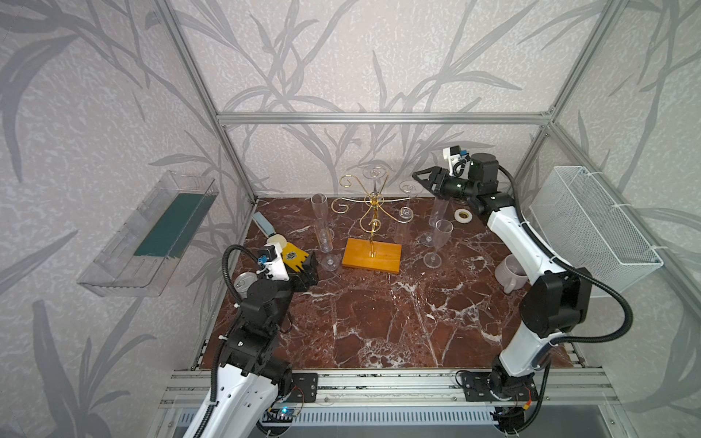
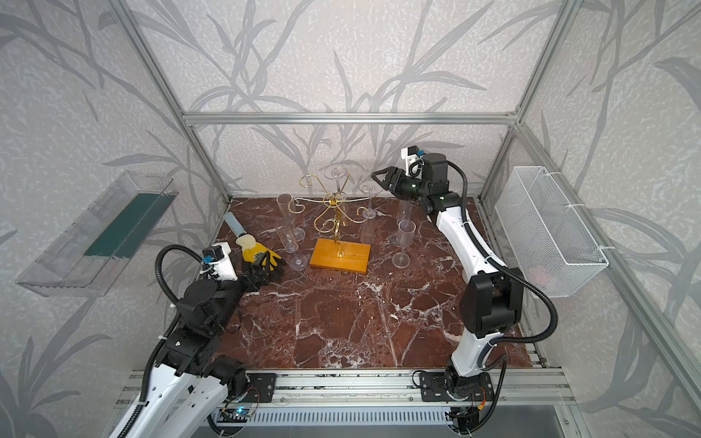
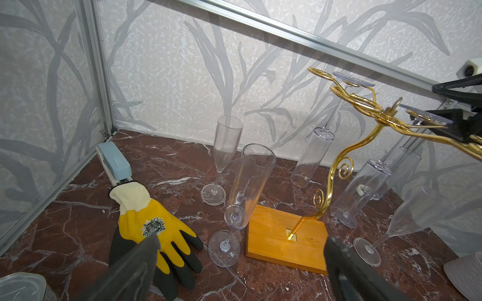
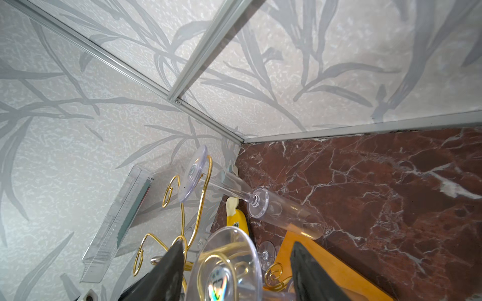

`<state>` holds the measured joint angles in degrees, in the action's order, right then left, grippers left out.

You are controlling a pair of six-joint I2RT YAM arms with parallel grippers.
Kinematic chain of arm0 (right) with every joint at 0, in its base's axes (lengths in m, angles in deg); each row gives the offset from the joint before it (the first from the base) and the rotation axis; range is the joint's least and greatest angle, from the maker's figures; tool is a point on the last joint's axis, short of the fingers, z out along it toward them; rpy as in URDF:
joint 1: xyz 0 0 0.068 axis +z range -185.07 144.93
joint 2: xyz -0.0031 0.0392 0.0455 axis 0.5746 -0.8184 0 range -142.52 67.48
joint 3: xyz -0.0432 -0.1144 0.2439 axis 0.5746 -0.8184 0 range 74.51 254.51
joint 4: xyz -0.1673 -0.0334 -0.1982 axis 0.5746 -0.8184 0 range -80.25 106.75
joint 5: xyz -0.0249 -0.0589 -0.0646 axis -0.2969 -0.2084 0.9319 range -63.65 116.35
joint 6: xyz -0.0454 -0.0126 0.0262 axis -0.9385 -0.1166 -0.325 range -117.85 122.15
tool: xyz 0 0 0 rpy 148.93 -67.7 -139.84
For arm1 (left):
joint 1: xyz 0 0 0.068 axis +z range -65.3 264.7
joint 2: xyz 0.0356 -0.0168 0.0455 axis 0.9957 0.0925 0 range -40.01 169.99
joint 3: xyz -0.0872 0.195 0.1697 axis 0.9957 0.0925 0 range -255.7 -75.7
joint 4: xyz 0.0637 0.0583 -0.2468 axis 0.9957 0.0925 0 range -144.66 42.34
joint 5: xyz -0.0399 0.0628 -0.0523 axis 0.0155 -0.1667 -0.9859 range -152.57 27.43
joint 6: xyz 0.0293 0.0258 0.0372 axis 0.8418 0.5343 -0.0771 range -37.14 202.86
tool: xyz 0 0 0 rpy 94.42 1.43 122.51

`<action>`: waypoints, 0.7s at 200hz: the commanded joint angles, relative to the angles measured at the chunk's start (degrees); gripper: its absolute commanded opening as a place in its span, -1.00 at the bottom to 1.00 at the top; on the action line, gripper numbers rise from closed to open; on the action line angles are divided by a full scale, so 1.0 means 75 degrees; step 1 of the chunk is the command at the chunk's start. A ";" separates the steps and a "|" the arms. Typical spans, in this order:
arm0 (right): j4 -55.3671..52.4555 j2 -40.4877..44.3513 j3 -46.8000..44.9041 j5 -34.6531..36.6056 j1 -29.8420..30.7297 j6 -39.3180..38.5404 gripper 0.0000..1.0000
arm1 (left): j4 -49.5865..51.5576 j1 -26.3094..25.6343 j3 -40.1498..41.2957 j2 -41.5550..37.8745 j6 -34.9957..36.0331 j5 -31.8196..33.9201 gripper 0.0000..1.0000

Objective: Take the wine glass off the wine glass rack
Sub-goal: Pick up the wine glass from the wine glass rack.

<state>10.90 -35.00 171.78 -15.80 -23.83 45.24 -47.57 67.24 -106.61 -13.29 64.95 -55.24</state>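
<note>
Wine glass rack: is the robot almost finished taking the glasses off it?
Looks done: four glasses stand on the table, and most arms of the wine glass rack are bare. In hand: the right gripper has its jaws either side of the foot of a hanging wine glass, not clearly clamped. To do: lifting it off; a second glass hangs there too. The left gripper is open.

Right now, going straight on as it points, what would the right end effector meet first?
Probably the round foot of the clear plastic wine glass hanging upside down on the gold wire rack; it sits between the right end effector's fingers, depth unclear.
</note>
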 commanded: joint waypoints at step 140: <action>0.1059 -0.0224 -0.0320 -0.1087 -0.0016 0.1096 -0.40 | 0.0262 0.0032 0.0117 -0.0653 -0.0329 0.0035 0.98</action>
<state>14.58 -36.97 170.91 -22.21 -23.83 51.71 -46.04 67.24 -106.48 -17.29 63.70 -55.24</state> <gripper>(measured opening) 0.310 0.991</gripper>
